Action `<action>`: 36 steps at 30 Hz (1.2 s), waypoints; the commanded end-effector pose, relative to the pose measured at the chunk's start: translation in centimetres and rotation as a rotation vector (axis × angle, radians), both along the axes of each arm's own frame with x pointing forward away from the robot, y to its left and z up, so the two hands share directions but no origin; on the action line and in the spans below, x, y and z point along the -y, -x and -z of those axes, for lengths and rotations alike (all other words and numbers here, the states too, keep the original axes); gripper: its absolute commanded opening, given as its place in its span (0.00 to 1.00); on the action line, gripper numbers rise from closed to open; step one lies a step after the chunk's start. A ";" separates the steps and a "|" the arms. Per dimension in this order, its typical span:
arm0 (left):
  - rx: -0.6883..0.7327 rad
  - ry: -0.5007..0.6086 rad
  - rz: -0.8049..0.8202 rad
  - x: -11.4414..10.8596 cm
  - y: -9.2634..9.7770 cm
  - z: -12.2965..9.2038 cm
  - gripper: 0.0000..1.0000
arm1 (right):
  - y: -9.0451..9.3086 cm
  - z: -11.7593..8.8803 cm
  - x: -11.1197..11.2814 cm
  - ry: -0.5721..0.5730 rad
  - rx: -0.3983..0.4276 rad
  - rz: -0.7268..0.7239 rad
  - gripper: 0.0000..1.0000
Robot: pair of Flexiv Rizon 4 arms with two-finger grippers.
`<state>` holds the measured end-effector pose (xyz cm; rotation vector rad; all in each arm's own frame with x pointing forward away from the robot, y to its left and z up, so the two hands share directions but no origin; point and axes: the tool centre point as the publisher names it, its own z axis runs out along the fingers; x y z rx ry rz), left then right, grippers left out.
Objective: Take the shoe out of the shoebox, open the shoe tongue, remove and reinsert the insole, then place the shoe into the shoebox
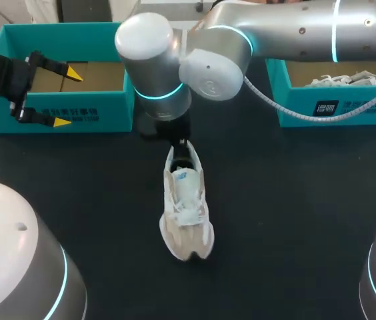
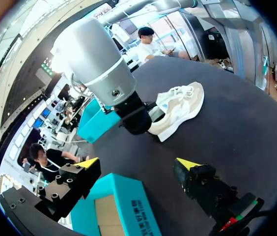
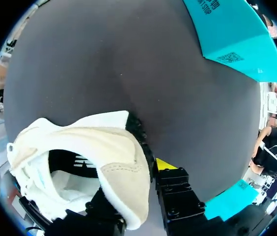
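A white and beige shoe (image 1: pixel 187 213) stands upright on the black table, toe toward me. My right arm reaches in from the right to the middle. Its gripper (image 1: pixel 183 143) comes down on the heel. In the right wrist view the heel wall of the shoe (image 3: pixel 94 147) sits between the fingers of the right gripper (image 3: pixel 136 182), one inside the collar, one outside; it is shut on it. My left gripper (image 1: pixel 68 97) hangs open over the left teal shoebox (image 1: pixel 75 110), holding nothing. From the left wrist view, the shoe (image 2: pixel 180 105) lies beyond the left gripper (image 2: pixel 138 164).
A second teal box (image 1: pixel 335 103) at the back right holds something white with laces (image 1: pixel 338 80). The left shoebox (image 2: pixel 124 196) lies just under my left fingers. A teal box wall (image 3: pixel 232 34) shows beyond the shoe in the right wrist view.
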<state>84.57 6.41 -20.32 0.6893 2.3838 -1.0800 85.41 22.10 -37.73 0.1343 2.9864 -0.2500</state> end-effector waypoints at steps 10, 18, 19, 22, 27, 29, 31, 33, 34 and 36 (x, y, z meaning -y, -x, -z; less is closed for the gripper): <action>-0.001 -0.003 0.000 0.0 0.0 -0.1 1.00 | 0.2 -12.7 1.3 -0.076 -0.052 0.104 0.00; -0.001 -0.003 0.000 0.0 0.0 -0.1 1.00 | 0.0 -20.1 0.6 -0.003 -0.003 0.044 0.00; -0.001 -0.003 0.000 0.0 0.0 -0.1 1.00 | 0.0 -20.7 0.4 0.005 0.003 0.005 0.00; -0.001 -0.003 0.000 0.0 0.0 -0.1 1.00 | 0.1 -22.0 0.1 0.033 0.036 0.001 0.00; -0.001 -0.003 0.000 0.0 0.0 -0.1 1.00 | 0.1 -22.0 0.1 0.033 0.036 0.001 0.00; -0.001 -0.003 0.000 0.0 0.0 -0.1 1.00 | 0.1 -22.0 0.1 0.033 0.036 0.001 0.00; -0.001 -0.003 0.000 0.0 0.0 -0.1 1.00 | 0.1 -22.0 0.1 0.033 0.036 0.001 0.00; -0.001 -0.003 0.000 0.0 0.0 -0.1 1.00 | 0.1 -22.0 0.1 0.033 0.036 0.001 0.00; -0.001 -0.003 0.000 0.0 0.0 -0.1 1.00 | 0.1 -22.0 0.1 0.033 0.036 0.001 0.00; -0.001 -0.003 0.000 0.0 0.0 -0.1 1.00 | 0.1 -22.0 0.1 0.033 0.036 0.001 0.00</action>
